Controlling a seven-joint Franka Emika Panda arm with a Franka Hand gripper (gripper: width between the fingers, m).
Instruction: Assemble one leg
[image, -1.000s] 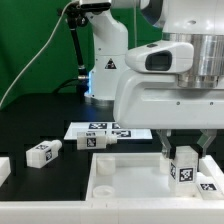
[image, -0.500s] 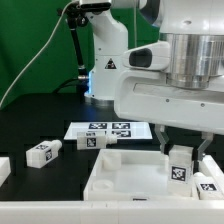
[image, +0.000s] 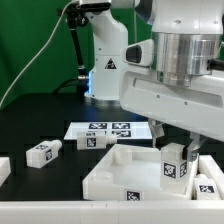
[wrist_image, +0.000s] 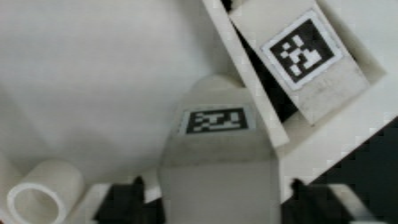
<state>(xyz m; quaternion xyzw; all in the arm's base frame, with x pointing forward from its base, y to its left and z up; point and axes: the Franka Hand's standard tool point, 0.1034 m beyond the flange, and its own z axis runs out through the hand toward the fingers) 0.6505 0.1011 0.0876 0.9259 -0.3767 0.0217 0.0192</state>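
Observation:
My gripper (image: 173, 158) is shut on a leg (image: 172, 166), a stubby white block with a tag facing the camera. It holds the leg upright over the large white tray-like piece (image: 118, 168), near that piece's corner at the exterior view's right. In the wrist view the leg (wrist_image: 217, 160) runs out between my dark fingers (wrist_image: 132, 200), its tag showing. Beyond it are the white piece's floor and its plain wall, with another tagged leg outside it. A round socket (wrist_image: 39, 202) shows beside the leg. Whether the leg touches the piece is hidden.
Other legs lie on the black table: one (image: 42, 153) at the exterior view's left, one (image: 92, 141) by the marker board (image: 112, 129), and one (image: 210, 185) at the right edge. The robot base (image: 105, 70) stands behind.
The gripper with the leg has moved a little toward the exterior view's left. The tray-like piece has shifted and turned leftward, so its tagged front wall now shows.

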